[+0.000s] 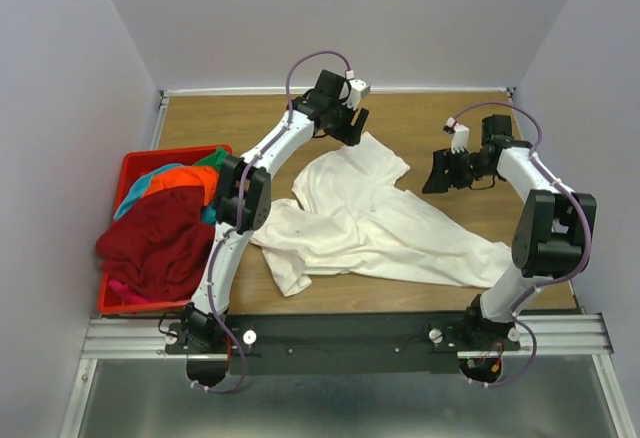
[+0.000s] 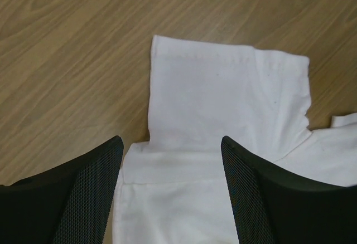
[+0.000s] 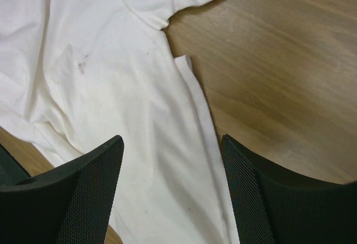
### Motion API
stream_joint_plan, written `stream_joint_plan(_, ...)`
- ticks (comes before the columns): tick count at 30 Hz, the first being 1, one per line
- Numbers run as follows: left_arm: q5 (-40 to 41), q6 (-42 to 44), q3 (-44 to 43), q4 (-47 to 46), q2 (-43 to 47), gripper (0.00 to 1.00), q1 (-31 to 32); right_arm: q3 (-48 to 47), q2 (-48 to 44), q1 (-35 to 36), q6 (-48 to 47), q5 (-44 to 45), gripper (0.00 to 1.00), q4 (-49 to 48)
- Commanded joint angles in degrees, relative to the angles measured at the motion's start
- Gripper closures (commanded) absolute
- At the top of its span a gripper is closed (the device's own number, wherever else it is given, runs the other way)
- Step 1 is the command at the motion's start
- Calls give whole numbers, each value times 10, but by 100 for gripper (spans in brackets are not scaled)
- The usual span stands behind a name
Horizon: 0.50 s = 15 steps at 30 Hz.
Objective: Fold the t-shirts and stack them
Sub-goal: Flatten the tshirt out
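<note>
A large white t-shirt point(image 1: 370, 223) lies crumpled and spread across the middle of the wooden table. My left gripper point(image 1: 350, 128) hovers over its far sleeve; in the left wrist view the gripper point(image 2: 172, 139) is open, with the flat sleeve point(image 2: 223, 93) below and beyond the fingers. My right gripper point(image 1: 437, 173) hangs by the shirt's right edge. In the right wrist view that gripper point(image 3: 172, 138) is open over the shirt's body point(image 3: 111, 88) and a folded hem. Dark red point(image 1: 155, 243), orange point(image 1: 185, 178), teal point(image 1: 135, 198) and green point(image 1: 212, 158) t-shirts are piled at the left.
The coloured shirts fill a red plastic basket point(image 1: 127, 168) at the table's left edge. Bare wood point(image 1: 430, 118) shows behind the white shirt and to its right point(image 3: 290, 60). Grey walls close in the table on three sides.
</note>
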<state>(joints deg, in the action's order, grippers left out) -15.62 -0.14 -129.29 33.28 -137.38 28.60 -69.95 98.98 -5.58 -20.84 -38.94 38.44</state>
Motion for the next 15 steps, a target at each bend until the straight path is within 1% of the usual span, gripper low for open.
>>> stream_joint_plan(1, 37, 57, -8, 50, -1, 21, -14, 32, -38, 0, -25, -29, 22, 1)
stream_joint_plan(3, 42, 66, 3, 51, 8, 21, -17, 39, -51, -2, -29, -31, 22, -2)
stream_joint_plan(7, 10, 73, 39, 38, 33, 21, -43, 61, -70, -8, -43, -57, 21, -5)
stream_joint_plan(15, -15, 71, 16, 47, 14, 21, -51, 64, -69, -8, -47, -79, 21, -4)
